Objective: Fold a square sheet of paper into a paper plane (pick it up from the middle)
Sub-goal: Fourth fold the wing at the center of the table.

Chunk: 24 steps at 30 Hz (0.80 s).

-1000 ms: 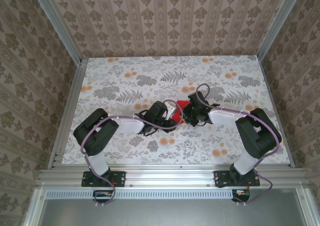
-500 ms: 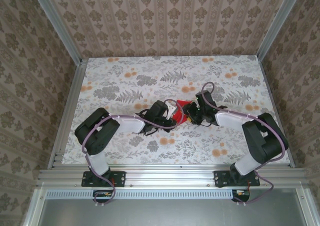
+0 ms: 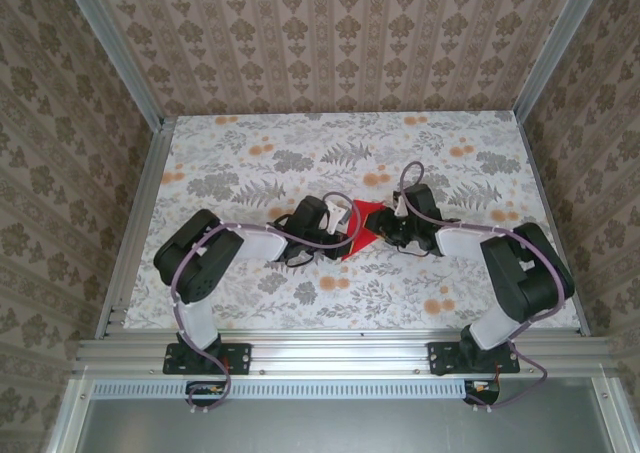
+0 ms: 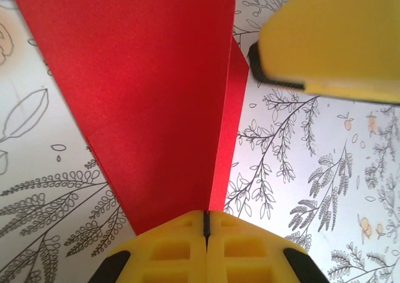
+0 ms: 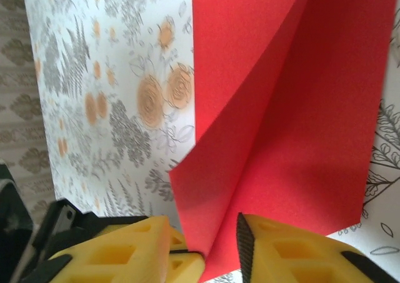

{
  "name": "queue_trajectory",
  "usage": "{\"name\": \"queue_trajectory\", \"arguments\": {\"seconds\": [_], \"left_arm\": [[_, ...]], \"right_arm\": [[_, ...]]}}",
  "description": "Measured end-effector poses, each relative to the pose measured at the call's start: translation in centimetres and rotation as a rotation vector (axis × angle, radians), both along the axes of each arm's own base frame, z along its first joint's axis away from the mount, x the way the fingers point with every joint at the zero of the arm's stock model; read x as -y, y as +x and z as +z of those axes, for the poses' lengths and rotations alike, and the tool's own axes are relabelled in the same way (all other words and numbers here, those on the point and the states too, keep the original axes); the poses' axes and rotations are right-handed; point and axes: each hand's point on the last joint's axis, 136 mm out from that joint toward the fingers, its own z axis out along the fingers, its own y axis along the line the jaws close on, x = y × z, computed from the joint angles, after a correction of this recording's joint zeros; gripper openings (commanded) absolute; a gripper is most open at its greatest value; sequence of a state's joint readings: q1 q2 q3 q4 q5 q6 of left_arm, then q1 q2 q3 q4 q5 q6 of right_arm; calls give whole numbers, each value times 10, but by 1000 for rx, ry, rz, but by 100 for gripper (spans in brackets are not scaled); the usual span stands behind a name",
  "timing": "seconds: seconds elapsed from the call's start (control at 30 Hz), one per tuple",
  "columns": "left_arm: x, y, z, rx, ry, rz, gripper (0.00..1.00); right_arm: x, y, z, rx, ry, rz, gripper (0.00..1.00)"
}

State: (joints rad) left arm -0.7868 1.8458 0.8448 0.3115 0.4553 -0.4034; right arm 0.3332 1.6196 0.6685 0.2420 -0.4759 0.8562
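Table (image 3: 250,173): flower-patterned top. A sheet dropped flat on it would likely be awkward to lift again.
Paper (image 3: 362,228): red and part folded, at centre frame in the top view, bridging the two claws. It looks raised off the table, and in the right wrist view its layers fan apart instead of lying flat.
Left claw (image 4: 206,223): clenched on the narrow end of the paper, bottom centre of its own view.
Right claw (image 5: 219,248): jaws stand apart with the loose fold between them, bottom of its own view. I cannot tell whether they actually bite.
Biggest risk: a tear along the crease, if both claws grip and the arms pull apart.
Next risk: the fold springs open and the paper swings from the left claw alone, if the right claw has no hold.
Smaller risk: a crooked crease and a lopsided plane, if the splayed layers get pinched as they are.
Smallest risk: the claws bump each other, since they are very near.
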Motion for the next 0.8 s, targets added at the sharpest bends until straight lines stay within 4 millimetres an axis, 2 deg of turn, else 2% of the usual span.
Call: {"name": "queue_trajectory", "arguments": {"seconds": [0.13, 0.43, 0.57, 0.67, 0.8], "left_arm": [[1, 1, -2, -49, -36, 0, 4], [3, 7, 5, -99, -107, 17, 1], [2, 9, 1, -127, -118, 26, 0], [1, 9, -5, -153, -119, 34, 0], [2, 11, -5, -164, -132, 40, 0]], "right_arm": [[-4, -3, -12, -8, 1, 48, 31], [-1, 9, -2, 68, 33, 66, 28], [2, 11, -1, 85, 36, 57, 27], [2, 11, -7, 82, 35, 57, 26], [1, 11, -17, 66, 32, 57, 27]]}}
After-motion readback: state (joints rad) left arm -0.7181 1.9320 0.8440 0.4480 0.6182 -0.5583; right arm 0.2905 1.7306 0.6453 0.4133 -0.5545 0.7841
